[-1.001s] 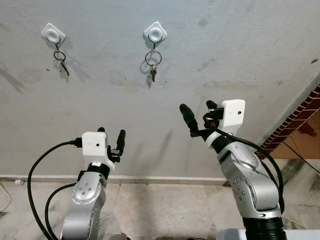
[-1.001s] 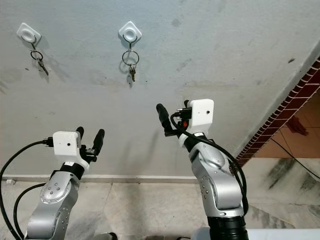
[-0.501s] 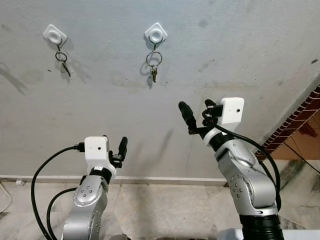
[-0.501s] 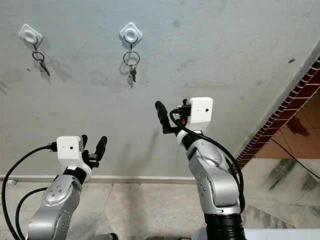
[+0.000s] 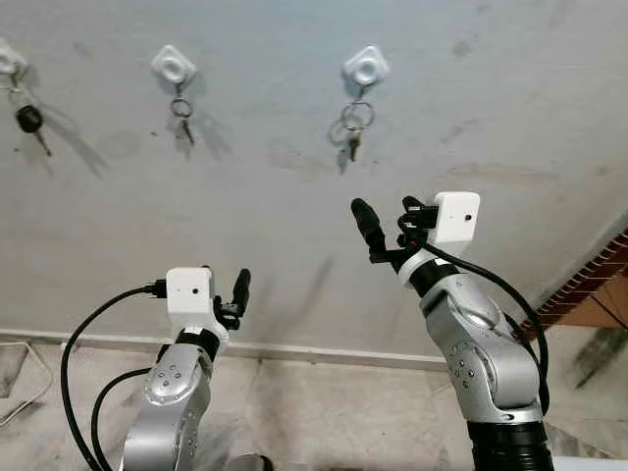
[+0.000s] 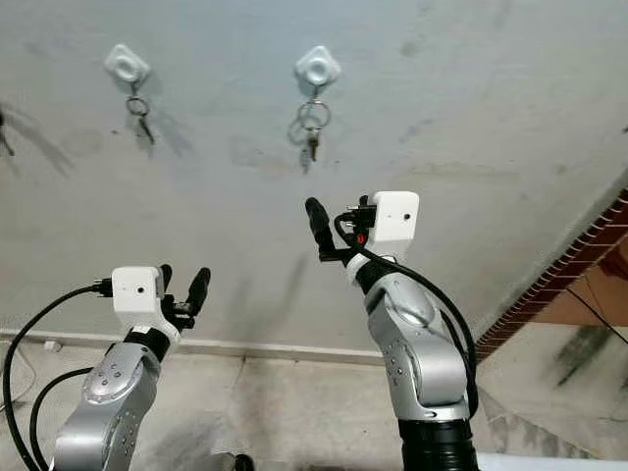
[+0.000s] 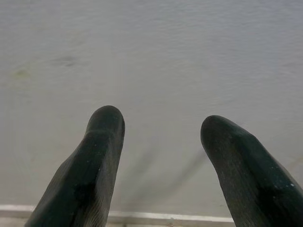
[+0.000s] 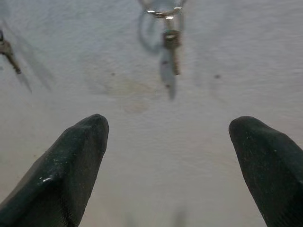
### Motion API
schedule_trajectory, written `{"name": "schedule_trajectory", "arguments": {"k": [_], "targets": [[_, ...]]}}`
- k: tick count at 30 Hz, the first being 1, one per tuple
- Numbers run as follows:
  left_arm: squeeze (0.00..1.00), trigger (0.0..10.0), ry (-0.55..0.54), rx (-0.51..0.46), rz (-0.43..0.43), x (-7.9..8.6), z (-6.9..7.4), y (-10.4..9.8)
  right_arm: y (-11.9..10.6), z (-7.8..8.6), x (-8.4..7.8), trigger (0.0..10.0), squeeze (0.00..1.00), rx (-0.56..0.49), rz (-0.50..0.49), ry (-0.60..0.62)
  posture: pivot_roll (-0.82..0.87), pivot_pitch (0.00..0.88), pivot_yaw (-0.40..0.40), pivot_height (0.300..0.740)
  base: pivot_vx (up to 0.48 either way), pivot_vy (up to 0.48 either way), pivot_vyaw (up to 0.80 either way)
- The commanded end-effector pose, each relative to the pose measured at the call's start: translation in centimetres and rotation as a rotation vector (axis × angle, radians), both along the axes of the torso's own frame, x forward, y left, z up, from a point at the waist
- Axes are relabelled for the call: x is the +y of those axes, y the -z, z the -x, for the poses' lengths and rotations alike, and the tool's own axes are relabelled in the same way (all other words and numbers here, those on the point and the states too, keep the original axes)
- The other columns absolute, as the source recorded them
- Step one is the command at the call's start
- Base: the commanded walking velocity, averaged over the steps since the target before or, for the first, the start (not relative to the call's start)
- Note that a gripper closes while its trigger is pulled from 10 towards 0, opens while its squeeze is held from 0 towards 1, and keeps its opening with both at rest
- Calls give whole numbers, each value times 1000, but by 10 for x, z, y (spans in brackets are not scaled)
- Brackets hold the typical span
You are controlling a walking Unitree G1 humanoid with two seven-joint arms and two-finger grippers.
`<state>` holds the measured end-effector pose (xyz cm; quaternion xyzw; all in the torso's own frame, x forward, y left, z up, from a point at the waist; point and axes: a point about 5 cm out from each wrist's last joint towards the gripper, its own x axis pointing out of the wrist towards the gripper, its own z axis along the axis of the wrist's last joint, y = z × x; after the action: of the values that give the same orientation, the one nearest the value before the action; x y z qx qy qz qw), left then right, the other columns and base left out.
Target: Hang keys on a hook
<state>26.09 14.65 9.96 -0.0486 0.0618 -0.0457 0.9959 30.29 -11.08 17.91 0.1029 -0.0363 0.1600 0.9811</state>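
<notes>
Left gripper (image 5: 228, 294): raised at about 7 o'clock in the head view, black fingers (image 7: 94, 161) spread apart with nothing between them, aimed at bare grey wall (image 5: 491, 108) just above the pale skirting strip (image 7: 142, 218).

Right gripper (image 5: 388, 228): held higher, near centre at about 4 o'clock, fingers (image 8: 71, 161) wide apart and empty, pointing up at the wall below a hanging key.

Keys on ring (image 5: 354, 124): hanging from the white hook (image 5: 366, 67) at about 1 o'clock, up and just left of the right gripper, well apart from it; the key dangles below the ring, flat against the wall.

Second hook (image 5: 174, 67): at about 11 o'clock, carrying a small key (image 5: 183, 116) on its own ring.

Third key (image 5: 29, 122): dark-headed, at the far 10 o'clock edge, hanging from a hook cut off by the frame.

Floor (image 5: 324, 412): mottled stone tile at the wall's foot, brick-red tiling (image 5: 579, 294) at 4 o'clock.
</notes>
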Motion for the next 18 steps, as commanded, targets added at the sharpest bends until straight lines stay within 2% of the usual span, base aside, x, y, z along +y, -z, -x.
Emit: {"name": "schedule_trajectory", "arguments": {"k": [1, 11, 14, 18], "targets": [[0, 10000, 0, 2, -7, 1, 1, -1, -6, -2, -2, 10000, 0, -39, 32, 34, 51, 117, 39, 740, 0, 390, 0], [0, 10000, -1, 5, -9, 1, 1, -1, -8, -3, -1, 10000, 0, -61, -16, 17, 51, 122, 38, 740, 0, 426, 0], [0, 10000, -1, 9, -8, 1, 2, 0, -8, -7, -2, 10000, 0, -85, 67, 90, 49, 125, 39, 740, 0, 453, 0], [0, 10000, 2, 10, -9, 1, 1, 0, -6, -7, 0, 10000, 0, -68, 87, 65, 48, 126, 39, 740, 0, 461, 0]]}}
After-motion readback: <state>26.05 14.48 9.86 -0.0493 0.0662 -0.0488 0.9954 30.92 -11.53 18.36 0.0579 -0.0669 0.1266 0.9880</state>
